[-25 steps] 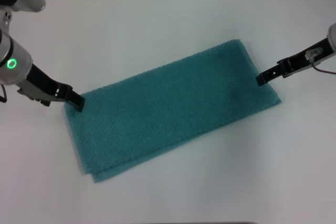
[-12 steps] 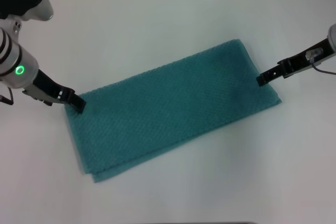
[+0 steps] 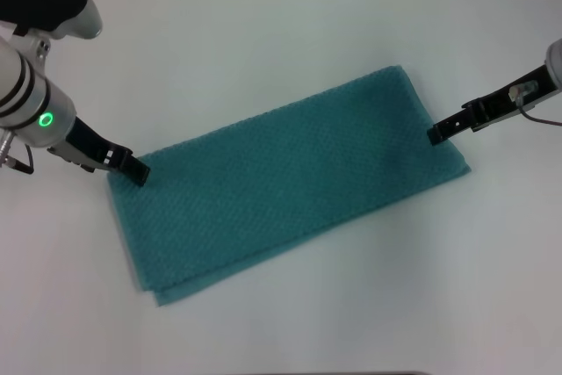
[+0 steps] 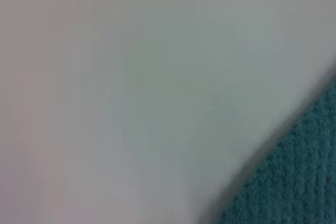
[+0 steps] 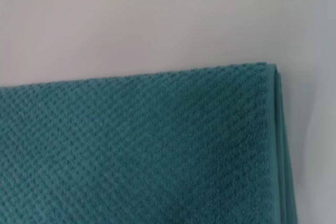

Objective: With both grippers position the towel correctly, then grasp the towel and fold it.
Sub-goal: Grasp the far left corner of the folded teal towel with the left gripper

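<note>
Both wrist views cut off most of the towel (image 5: 142,150), and the left one is blurred. In the head view, the left pincer (image 3: 138,173) and right pincer (image 3: 435,134) are too small to tell whether their tips grip the cloth.
</note>
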